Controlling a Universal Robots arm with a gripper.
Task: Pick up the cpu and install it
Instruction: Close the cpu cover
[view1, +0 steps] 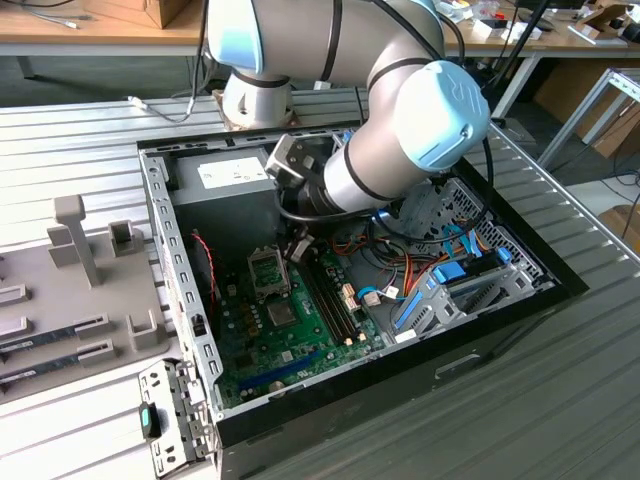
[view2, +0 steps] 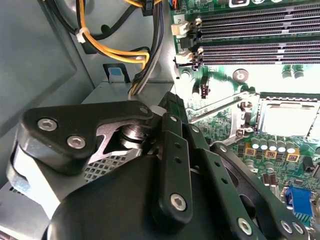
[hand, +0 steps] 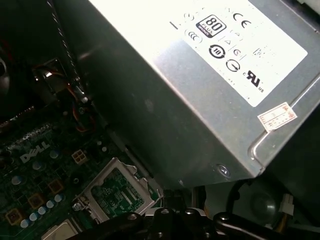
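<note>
1. Ribbed grey metal tabletop carries the open black computer case, with a green motherboard inside.
2. I see the cpu, a small square, lying flat with its grey top up and its edges square to the board; it has no long axis.
3. It sits beside the open socket frame, apart from my gripper near the boxy steel power supply.
4. The gripper is together.
</note>
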